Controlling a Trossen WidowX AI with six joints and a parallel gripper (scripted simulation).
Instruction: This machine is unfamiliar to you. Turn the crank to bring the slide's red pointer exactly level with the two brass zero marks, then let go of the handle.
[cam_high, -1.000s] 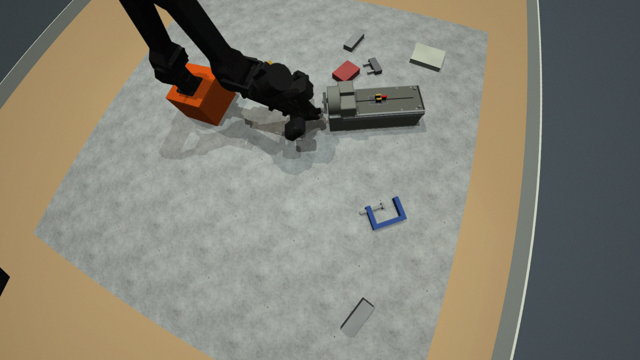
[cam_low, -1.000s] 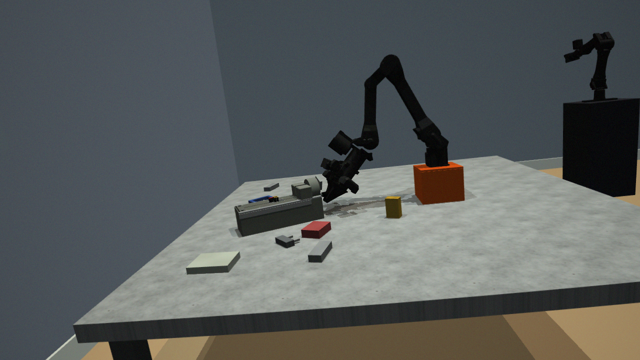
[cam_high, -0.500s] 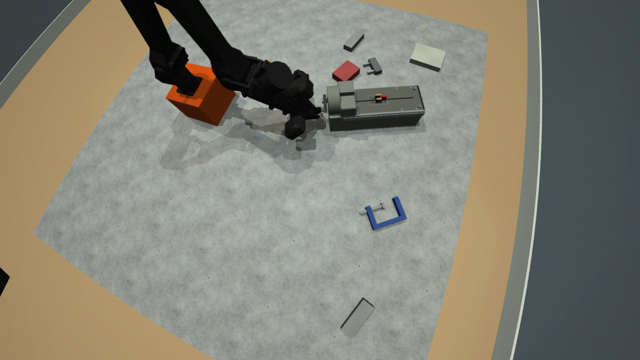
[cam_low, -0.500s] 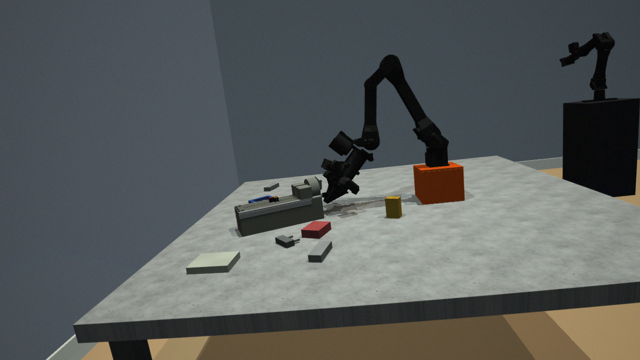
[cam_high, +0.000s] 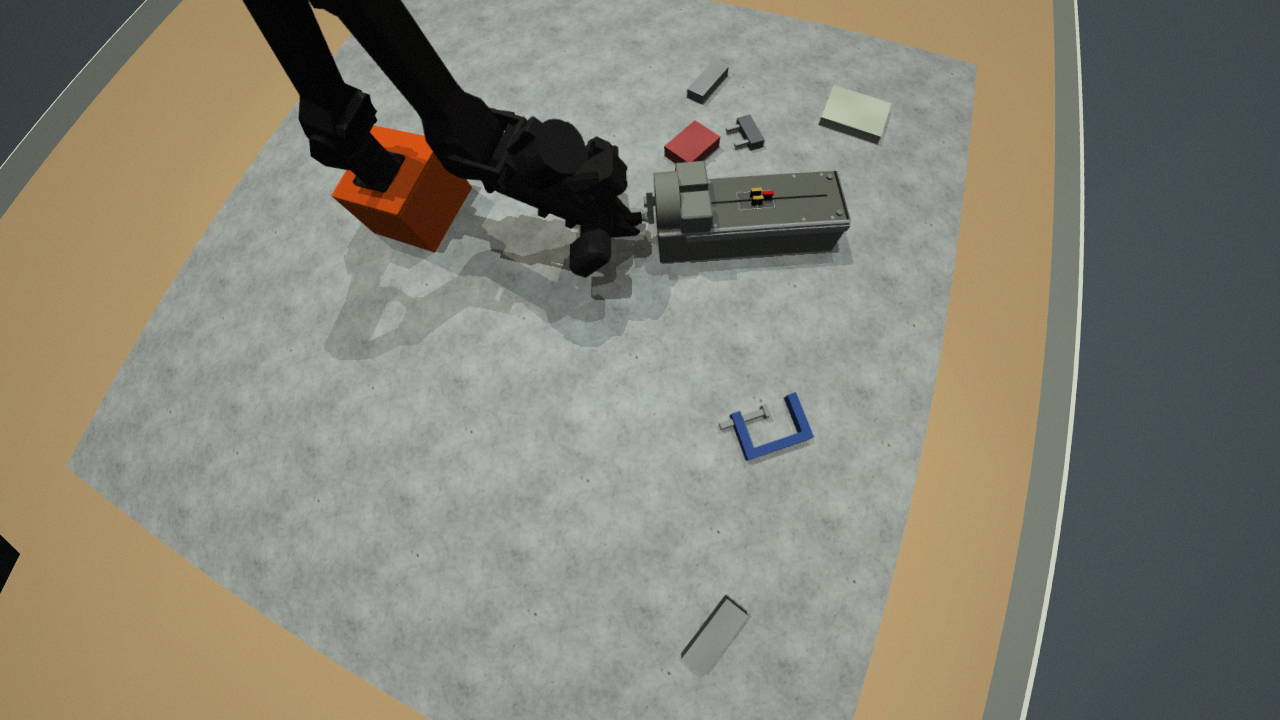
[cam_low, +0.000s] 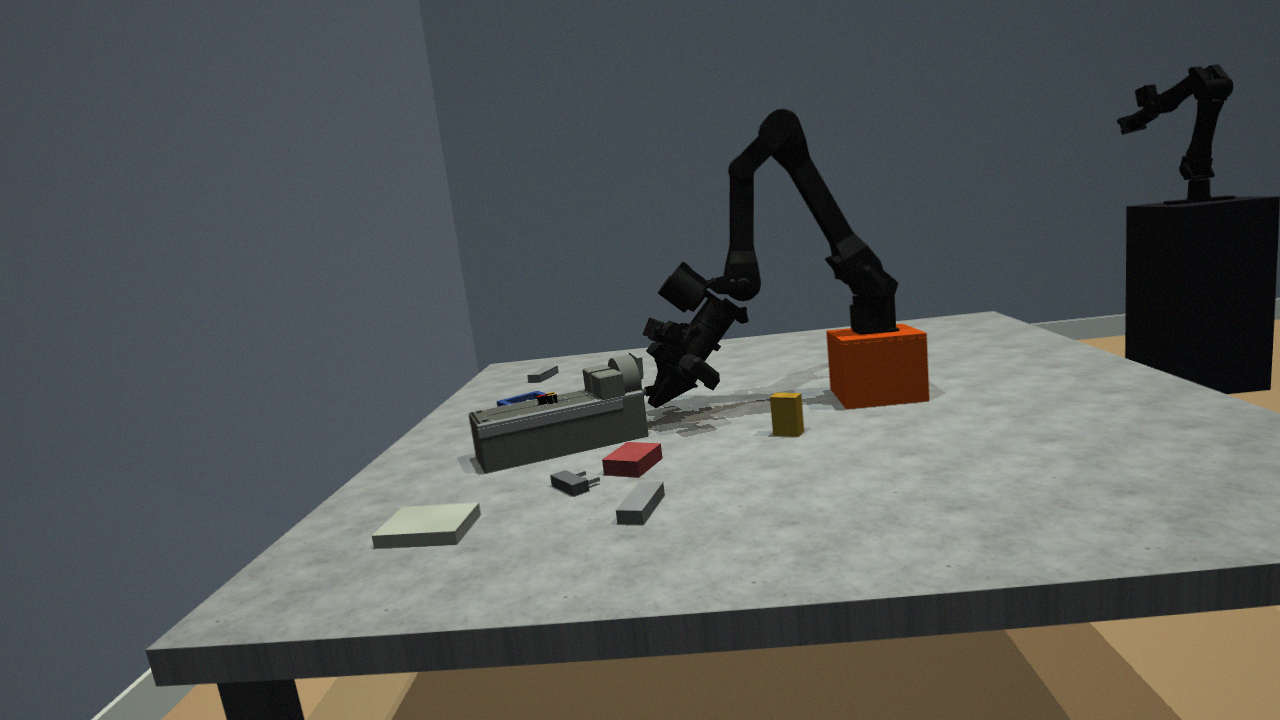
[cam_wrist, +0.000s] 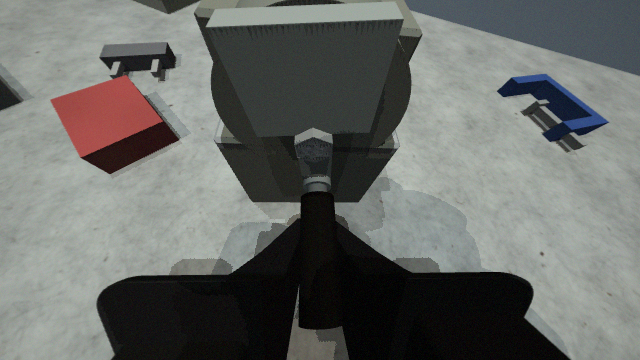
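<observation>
The grey machine (cam_high: 750, 243) (cam_low: 563, 438) (cam_wrist: 245, 165) has its crank end facing my arm. My gripper (cam_high: 637, 225) (cam_low: 652, 396) (cam_wrist: 315, 225) is shut on the dark crank handle (cam_wrist: 318, 270), in front of that end. In the wrist view the crank arm (cam_wrist: 314, 152) hangs downward and a wide grey plate (cam_wrist: 310, 75) stands above it. On the slide, the red pointer (cam_high: 768, 193) shows just right of the brass zero marks (cam_high: 756, 200) in the top view. It is too small to tell its exact offset. Both are hidden in the wrist view.
Beside the machine lie a red block (cam_high: 691, 141) (cam_low: 631, 457) (cam_wrist: 107, 115), a dark two-pronged piece (cam_high: 750, 131), a grey bar (cam_high: 707, 82) and a pale slab (cam_high: 855, 112). A blue clamp (cam_high: 776, 447) (cam_wrist: 575, 102) lies on the other side. A yellow block (cam_low: 786, 416) stands near the orange base (cam_low: 878, 371).
</observation>
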